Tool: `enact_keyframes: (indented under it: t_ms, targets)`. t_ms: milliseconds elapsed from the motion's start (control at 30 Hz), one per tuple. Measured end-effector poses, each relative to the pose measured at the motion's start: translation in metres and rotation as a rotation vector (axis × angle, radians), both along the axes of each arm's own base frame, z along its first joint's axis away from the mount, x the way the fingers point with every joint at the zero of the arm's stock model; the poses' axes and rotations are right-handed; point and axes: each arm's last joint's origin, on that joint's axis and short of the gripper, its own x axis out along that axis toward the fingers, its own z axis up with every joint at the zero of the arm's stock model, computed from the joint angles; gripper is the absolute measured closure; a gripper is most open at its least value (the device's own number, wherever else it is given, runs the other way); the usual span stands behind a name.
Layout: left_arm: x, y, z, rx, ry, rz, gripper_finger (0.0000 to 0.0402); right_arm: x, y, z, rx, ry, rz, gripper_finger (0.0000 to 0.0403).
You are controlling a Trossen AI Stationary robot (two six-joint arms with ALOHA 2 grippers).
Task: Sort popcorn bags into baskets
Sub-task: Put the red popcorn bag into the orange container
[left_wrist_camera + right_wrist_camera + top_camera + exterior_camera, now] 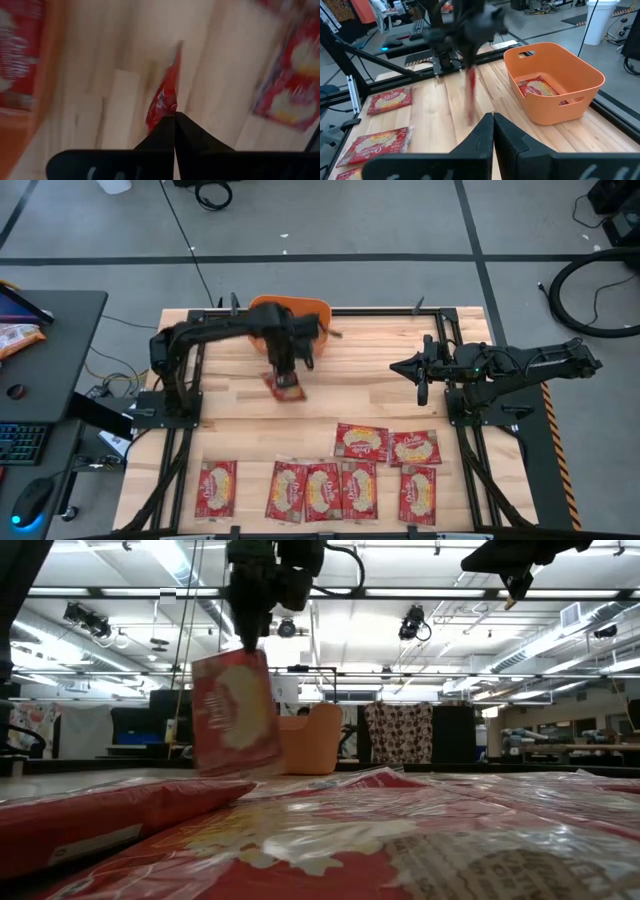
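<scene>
Popcorn bags on the wooden table (pixel 360 395): seven lying flat along the near side, one more dangling from the left gripper (pixel 281 370), at least one already inside the orange basket (pixel 555 82).

Surroundings: basket at the table's far edge, partly hidden in the high view by the left arm reaching across in front of it. Dark desk off the left side, with a keyboard (pixel 20 445), a mouse (pixel 30 500) and an orange-and-white packet (pixel 15 338) at the frame's edge. Black cable loop (pixel 590 295) on the floor to the right. In the low view, the nearest flat packets fill the foreground and block most of the tabletop.

Held bag (pixel 235 712): pinched at its top edge between jaws closed tight on it, hanging upright and slightly tilted, clear of the wood, just in front of the basket on its near side.

Right gripper (pixel 422 370): parked above the table's right half, fingers together, nothing between them, well apart from the packets below.

Flat packets: two in a farther row, five in the nearest row, one of those off alone to the left.
</scene>
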Motion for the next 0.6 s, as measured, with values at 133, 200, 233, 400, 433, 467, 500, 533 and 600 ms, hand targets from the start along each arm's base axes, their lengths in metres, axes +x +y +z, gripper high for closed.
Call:
enact_keyframes:
  t_ms: [133,200,233,400,433,467,500,533,600]
  targets:
    - [-0.006,0.03,0.021,0.009,-0.079,0.13,0.0401,0.0,0.0,0.0,0.003,-0.001,-0.001,0.0386]
    - [-0.01,0.044,0.032,0.005,-0.12,0.188,0.0401,0.0,0.0,0.0,0.008,-0.003,-0.002,0.0386]
    - [-0.013,0.051,0.038,0.002,-0.141,0.216,0.0401,0.0,0.0,0.0,0.009,-0.002,-0.003,0.0386]
    - [-0.027,0.08,0.067,0.014,-0.256,0.354,0.0401,0.0,0.0,0.0,0.01,-0.003,-0.003,0.0386]
    - [-0.029,0.085,0.072,0.021,-0.277,0.381,0.0401,0.0,0.0,0.0,0.011,-0.003,-0.003,0.0386]
    - [-0.032,0.091,0.076,0.027,-0.297,0.409,0.0401,0.0,0.0,0.0,0.011,-0.003,-0.003,0.0386]
    - [-0.034,0.096,0.08,0.032,-0.318,0.438,0.0401,0.0,0.0,0.0,0.011,-0.003,-0.003,0.0386]
    - [-0.036,0.1,0.082,0.037,-0.338,0.464,0.0401,0.0,0.0,0.0,0.011,-0.003,-0.003,0.0386]
    - [-0.039,0.109,0.083,0.041,-0.36,0.512,0.0401,0.0,0.0,0.0,0.011,-0.003,-0.003,0.0386]
